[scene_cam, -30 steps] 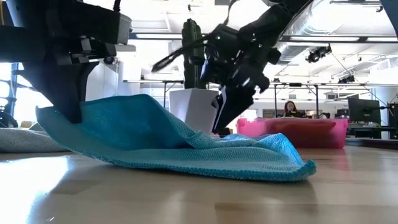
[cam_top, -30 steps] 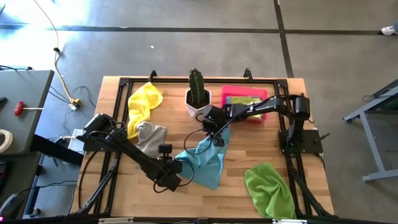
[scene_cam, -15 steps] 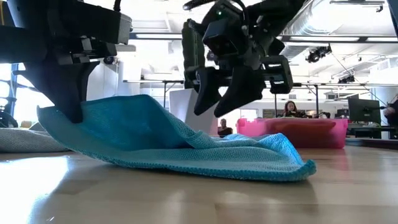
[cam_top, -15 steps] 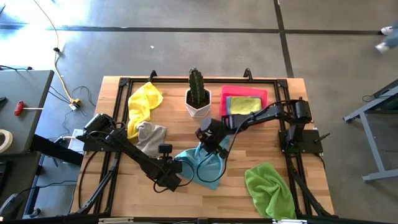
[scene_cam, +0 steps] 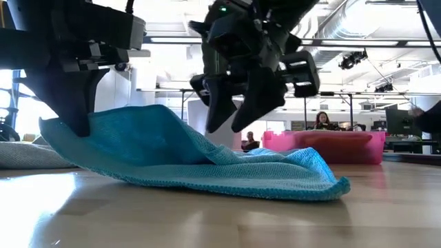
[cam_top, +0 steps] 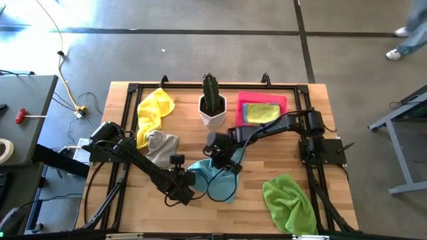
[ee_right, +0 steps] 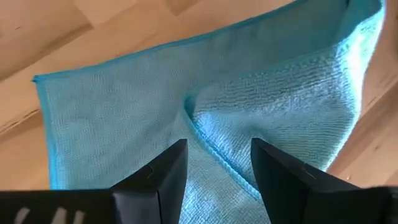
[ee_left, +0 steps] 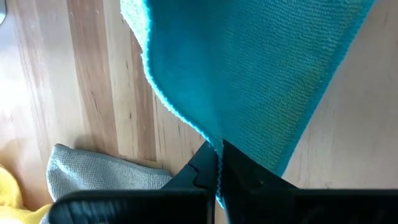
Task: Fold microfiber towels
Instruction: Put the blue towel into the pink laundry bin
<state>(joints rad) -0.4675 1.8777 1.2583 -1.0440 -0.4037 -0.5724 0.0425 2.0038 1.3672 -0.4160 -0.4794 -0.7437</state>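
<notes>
Tabletop: wooden slab filling the centre of the high view, carrying towels, a tray and a potted cactus.
Blue towel: lies rumpled at lower centre, one edge lifted.
Green towel: heaped at lower right.
Yellow towel: draped at upper left, with the grey towel bunched just below it.
Pink tray: upper right of centre, holding a folded yellow-green cloth.
White pot: beside the tray, holding a cactus.
Left pincer: clamped on the blue towel's edge.
Right pincer: fingers spread, poised just above the blue towel's fold.
</notes>
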